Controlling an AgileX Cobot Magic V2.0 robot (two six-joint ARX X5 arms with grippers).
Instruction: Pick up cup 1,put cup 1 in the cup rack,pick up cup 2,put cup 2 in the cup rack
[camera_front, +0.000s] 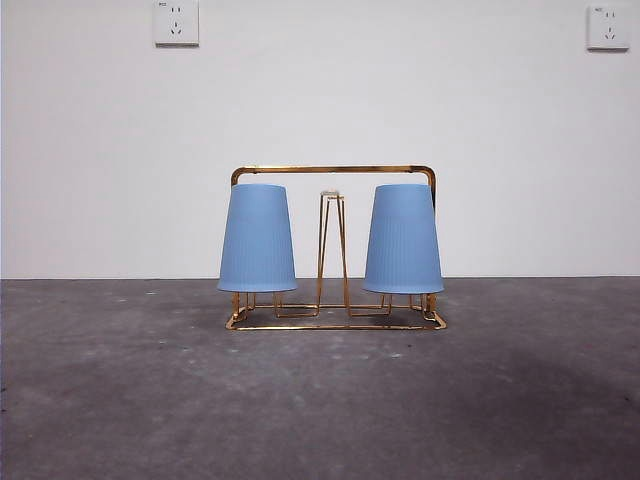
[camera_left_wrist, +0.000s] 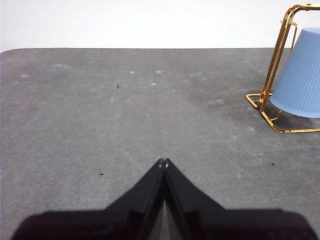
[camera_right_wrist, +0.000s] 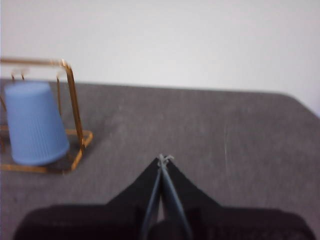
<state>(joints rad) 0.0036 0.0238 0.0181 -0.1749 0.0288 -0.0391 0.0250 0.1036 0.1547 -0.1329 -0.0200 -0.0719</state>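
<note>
Cup rack (camera_front: 335, 171): gold wire frame standing upright on the counter (camera_front: 320, 400), in front of the white wall. Arched rectangular top bar, flat wire base, narrow hairpin pegs rising from the base.
Centre peg (camera_front: 333, 250): bare, standing between the two cups.
Cup 1 (camera_front: 257, 238): blue ribbed cup, inverted with the mouth down, seated over a peg at one end of the cup rack. Its closed end sits just under the top bar. Its rim hangs clear of the rack base.
Cup 2 (camera_front: 403, 238): blue ribbed cup, same shape, inverted over a peg at the opposite end of the cup rack. Upright on its peg, level with cup 1.
Cup spacing: the cups are apart, with the centre peg in the gap.
Left end effector (camera_left_wrist: 163, 162): jaws closed tip to tip, holding nothing. It sits above bare counter, well apart from the cup rack, with one end of the rack and one cup in its wrist view.
Right end effector (camera_right_wrist: 164, 159): jaws pressed together, holding nothing. It sits well apart from the other end of the cup rack; its wrist view is blurred.
Front view: neither arm appears.
Wall sockets (camera_front: 176, 22): two white outlets, high on the wall behind the cup rack.
</note>
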